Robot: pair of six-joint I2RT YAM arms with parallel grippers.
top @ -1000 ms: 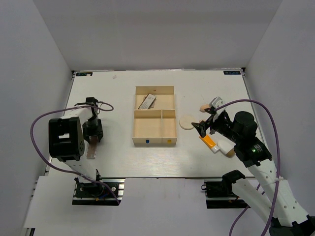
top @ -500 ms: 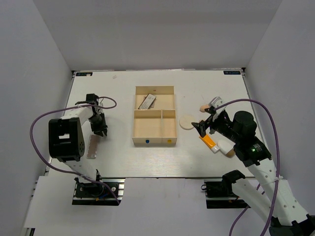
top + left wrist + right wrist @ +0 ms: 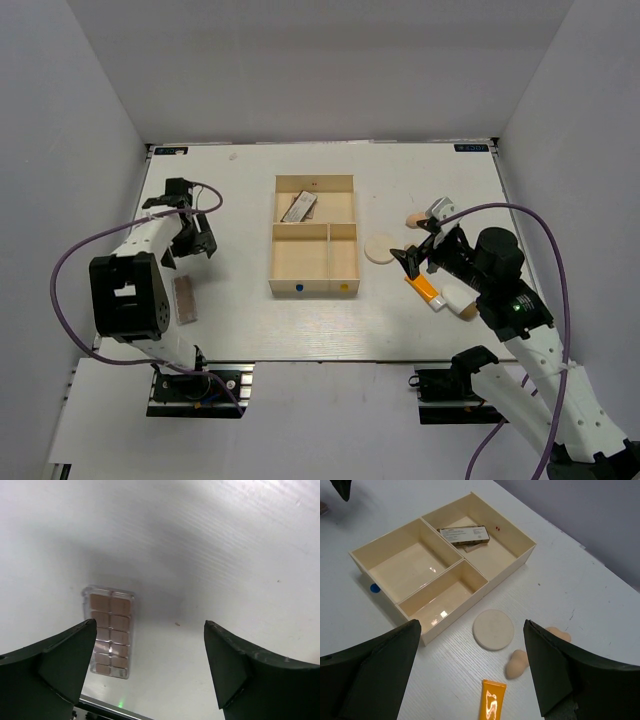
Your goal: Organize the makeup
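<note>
One flat palette [image 3: 185,298] lies on the table at the near left, and the left wrist view shows it as a clear case of tan pans [image 3: 109,631]. My left gripper [image 3: 192,243] hovers beyond it, open and empty [image 3: 150,624]. A second palette [image 3: 299,208] rests in the tray's far compartment [image 3: 465,535]. My right gripper [image 3: 418,255] stands open and empty [image 3: 472,622] over the round pad [image 3: 493,629], two peach sponges [image 3: 517,663] [image 3: 558,633] and the orange tube [image 3: 491,700]. The white bottle [image 3: 455,296] lies partly under the right arm.
The pale wooden three-compartment tray [image 3: 272,262] sits mid-table, and its two near compartments hold nothing [image 3: 451,625]. White walls close in the table on the left, right and back. The left arm's purple cable [image 3: 75,262] loops over the near left.
My left gripper has lifted away from the palette toward the far left and has gone from half open to fully open. The palette stays on the table. The right arm has not moved.
</note>
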